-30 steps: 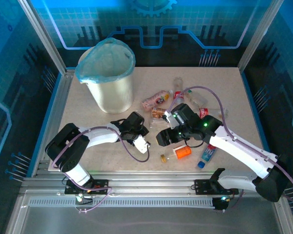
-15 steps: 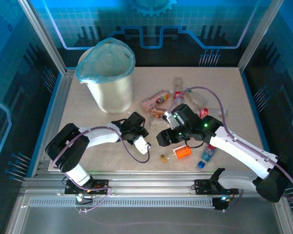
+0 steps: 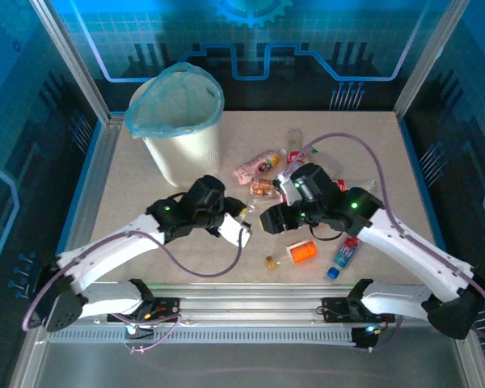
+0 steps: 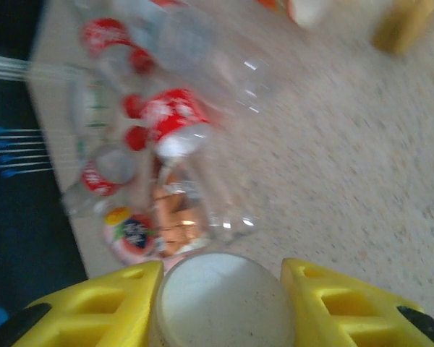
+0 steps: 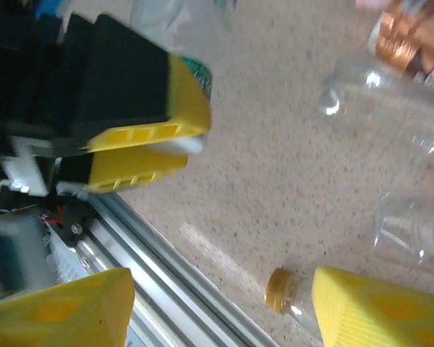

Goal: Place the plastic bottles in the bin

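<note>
Since the overhead picture of a second ago, the left claw (image 3: 236,234) has pinched in, and its arm has swung out toward the lower left of the frame and stretched long. The claw end itself sits at nearly the same spot, centre frame. In its wrist view the yellow fingers (image 4: 116,303) press on either side of a white bottle (image 4: 224,307), whose round pale end fills the gap between them. The right wrist view shows the same grip side-on at upper left. I judge the pick made, with the carry to the bin next.

The right claw (image 3: 268,222) has hardly changed. It stands about half open just right of centre and holds nothing. A small gold-capped bottle (image 5: 282,289) lies on the table low between its fingers, nearer the one at lower right.

An orange bottle (image 3: 301,251) and a blue one (image 3: 345,255) lie toward the bottom of the overhead frame. Beyond the claws, a loose heap of bottles (image 3: 263,166) with pink and red labels waits above centre, so most of the job remains.

Farthest off, the bin (image 3: 186,158) stands at upper left with its blue bag open. It is well apart from the held bottle, up and to the left of it.
</note>
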Controlling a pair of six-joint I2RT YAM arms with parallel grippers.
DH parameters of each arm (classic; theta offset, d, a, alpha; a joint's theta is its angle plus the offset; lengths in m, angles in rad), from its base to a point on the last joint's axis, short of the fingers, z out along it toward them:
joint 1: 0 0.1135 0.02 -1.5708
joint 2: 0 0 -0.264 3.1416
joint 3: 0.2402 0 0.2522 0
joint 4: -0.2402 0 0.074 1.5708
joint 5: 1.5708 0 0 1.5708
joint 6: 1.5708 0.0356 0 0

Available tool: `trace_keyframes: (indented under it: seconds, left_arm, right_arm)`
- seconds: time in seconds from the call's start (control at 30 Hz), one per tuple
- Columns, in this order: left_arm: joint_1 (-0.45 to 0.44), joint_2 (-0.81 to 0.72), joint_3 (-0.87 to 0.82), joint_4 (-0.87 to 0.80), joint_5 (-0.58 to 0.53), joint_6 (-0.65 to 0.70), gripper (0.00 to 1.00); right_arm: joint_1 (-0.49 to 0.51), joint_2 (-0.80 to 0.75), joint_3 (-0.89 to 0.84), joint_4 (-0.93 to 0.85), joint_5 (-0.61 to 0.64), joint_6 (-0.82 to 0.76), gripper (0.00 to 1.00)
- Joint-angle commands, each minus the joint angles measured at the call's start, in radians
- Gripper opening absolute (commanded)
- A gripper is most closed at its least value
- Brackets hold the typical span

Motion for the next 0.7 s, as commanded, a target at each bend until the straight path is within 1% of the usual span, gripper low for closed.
trace_keyframes:
  seconds: [0.0, 0.07, 0.1, 0.13, 0.17, 0.23, 0.27, 0.37, 0.5, 0.53, 0.67]
  left_arm:
    - [-0.005, -0.12, 0.081, 0.004, 0.146, -0.376, 0.2]
    - [-0.006, -0.162, 0.118, 0.058, 0.157, -0.531, 0.14]
    - [-0.004, -0.172, 0.15, 0.081, 0.14, -0.61, 0.1]
    - [-0.001, -0.174, 0.187, 0.093, 0.118, -0.675, 0.02]
    - [0.003, -0.17, 0.223, 0.103, 0.094, -0.726, 0.0]
    - [0.028, -0.142, 0.323, 0.115, 0.035, -0.844, 0.0]
    - [0.051, -0.121, 0.371, 0.111, 0.03, -0.895, 0.0]
    - [0.175, -0.043, 0.532, 0.119, 0.034, -1.097, 0.0]
    - [0.386, 0.1, 0.706, 0.142, 0.032, -1.329, 0.0]
    - [0.439, 0.145, 0.746, 0.149, 0.051, -1.378, 0.0]
    - [0.589, 0.301, 0.842, 0.232, 0.084, -1.51, 0.0]
  right_arm:
    - [0.014, -0.054, 0.116, -0.015, 0.072, 0.003, 0.66]
    - [0.016, -0.038, 0.188, -0.022, 0.087, -0.009, 0.65]
    - [0.017, -0.022, 0.236, -0.029, 0.092, -0.018, 0.65]
    - [0.019, -0.002, 0.28, -0.033, 0.098, -0.029, 0.65]
    - [0.02, 0.017, 0.315, -0.037, 0.103, -0.037, 0.65]
    - [0.023, 0.07, 0.4, -0.042, 0.112, -0.057, 0.65]
    - [0.026, 0.095, 0.434, -0.042, 0.108, -0.065, 0.65]
    - [0.037, 0.192, 0.551, -0.04, 0.1, -0.085, 0.65]
    - [0.07, 0.342, 0.743, -0.043, 0.09, -0.116, 0.65]
    - [0.076, 0.386, 0.797, -0.044, 0.084, -0.124, 0.65]
    - [0.097, 0.543, 0.995, -0.07, 0.072, -0.147, 0.65]
